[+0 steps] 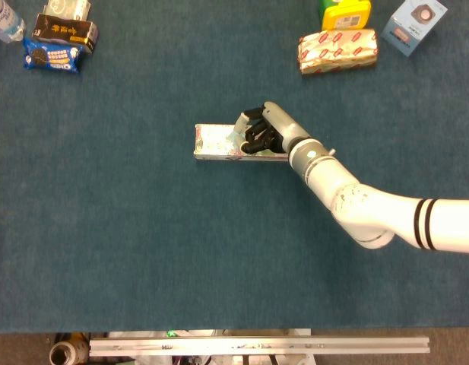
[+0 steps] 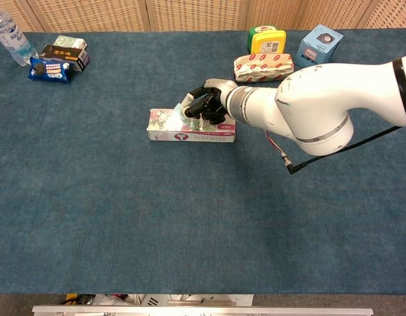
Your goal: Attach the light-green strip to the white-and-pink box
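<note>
At the table's near edge a metal rail [image 1: 257, 346] runs along napped blue cloth [image 1: 143, 251], broad and bare. Mid-table lies the white-and-pink box [image 2: 189, 128], a long flowered carton. Upon its top the right hand [image 2: 204, 105] pinches the light-green strip [image 2: 179, 108], a thin pale slip. Beyond sits a red-patterned packet [image 2: 263, 67].

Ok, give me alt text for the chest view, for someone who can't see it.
The robot's right hand rests on top of a white-and-pink box on a blue table, holding a light-green strip against it. Snack packs and a bottle sit along the far edge.
</note>
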Robot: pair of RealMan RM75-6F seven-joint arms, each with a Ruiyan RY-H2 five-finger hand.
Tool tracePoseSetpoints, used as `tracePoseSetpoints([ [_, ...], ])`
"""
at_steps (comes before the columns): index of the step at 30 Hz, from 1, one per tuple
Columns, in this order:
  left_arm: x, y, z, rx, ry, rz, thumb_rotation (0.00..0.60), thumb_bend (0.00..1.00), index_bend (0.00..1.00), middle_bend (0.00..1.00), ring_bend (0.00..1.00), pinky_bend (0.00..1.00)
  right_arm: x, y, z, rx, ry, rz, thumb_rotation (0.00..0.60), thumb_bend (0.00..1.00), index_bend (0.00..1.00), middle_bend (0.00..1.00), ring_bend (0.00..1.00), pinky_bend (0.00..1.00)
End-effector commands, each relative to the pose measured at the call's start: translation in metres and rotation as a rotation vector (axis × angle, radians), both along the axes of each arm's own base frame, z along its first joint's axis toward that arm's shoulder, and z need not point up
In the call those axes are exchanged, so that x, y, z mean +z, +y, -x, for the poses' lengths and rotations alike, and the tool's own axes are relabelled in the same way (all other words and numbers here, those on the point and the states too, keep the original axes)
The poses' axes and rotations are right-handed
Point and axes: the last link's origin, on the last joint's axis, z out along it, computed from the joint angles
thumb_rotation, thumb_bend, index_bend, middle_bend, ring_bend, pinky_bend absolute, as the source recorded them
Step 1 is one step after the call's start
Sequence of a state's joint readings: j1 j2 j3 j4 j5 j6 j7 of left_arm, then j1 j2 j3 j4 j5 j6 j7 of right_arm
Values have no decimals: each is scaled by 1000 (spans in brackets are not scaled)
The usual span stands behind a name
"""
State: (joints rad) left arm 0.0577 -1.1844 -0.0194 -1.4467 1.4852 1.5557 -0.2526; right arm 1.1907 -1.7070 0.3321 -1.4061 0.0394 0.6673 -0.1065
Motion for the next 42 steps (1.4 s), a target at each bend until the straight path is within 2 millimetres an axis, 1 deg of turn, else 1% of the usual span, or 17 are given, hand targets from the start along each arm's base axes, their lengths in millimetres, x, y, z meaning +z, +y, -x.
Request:
tracePoseSetpoints([
  [1, 0, 0, 0, -1, 0, 1, 600, 291, 71, 307, 333, 311, 3, 0, 0, -16, -14, -8, 600, 470, 636, 851, 987, 1000],
  [8, -1, 1, -1, -4, -4, 8, 600, 291, 69, 306, 333, 311, 5, 3, 4, -43, -16, -43, 600, 469, 636, 851, 987, 1000],
  [16, 0, 0, -1, -2, -7, 7, 600, 291, 65, 302, 333, 309, 7, 5, 3, -53, -16, -63, 600, 467, 628, 851, 986, 1000],
  [21, 0, -1, -1, -1, -8, 9, 600, 291, 64, 301, 332, 307, 9, 5, 4, -56, -19, -62, 600, 461, 565, 851, 986, 1000],
  [26, -1, 0, -1, -4, -10, 12, 600, 291, 63, 301, 331, 304, 12, 5, 5, -59, -21, -68, 600, 397, 506, 849, 986, 1000],
  [28, -1, 0, -1, -6, -9, 15, 600, 291, 62, 300, 331, 303, 13, 5, 6, -62, -23, -72, 599, 392, 489, 847, 986, 1000],
  [31, -1, 0, -1, -7, -12, 15, 600, 291, 62, 295, 331, 303, 15, 5, 7, -60, -19, -68, 557, 372, 464, 843, 986, 1000],
  [36, -1, -1, -1, -8, -12, 15, 600, 291, 62, 294, 331, 302, 19, 3, 6, -56, -30, -60, 453, 343, 410, 841, 986, 1000],
  [42, 0, -1, -2, -12, -12, 14, 600, 291, 62, 293, 330, 302, 25, 2, 9, -50, -32, -51, 398, 302, 358, 834, 985, 1000],
])
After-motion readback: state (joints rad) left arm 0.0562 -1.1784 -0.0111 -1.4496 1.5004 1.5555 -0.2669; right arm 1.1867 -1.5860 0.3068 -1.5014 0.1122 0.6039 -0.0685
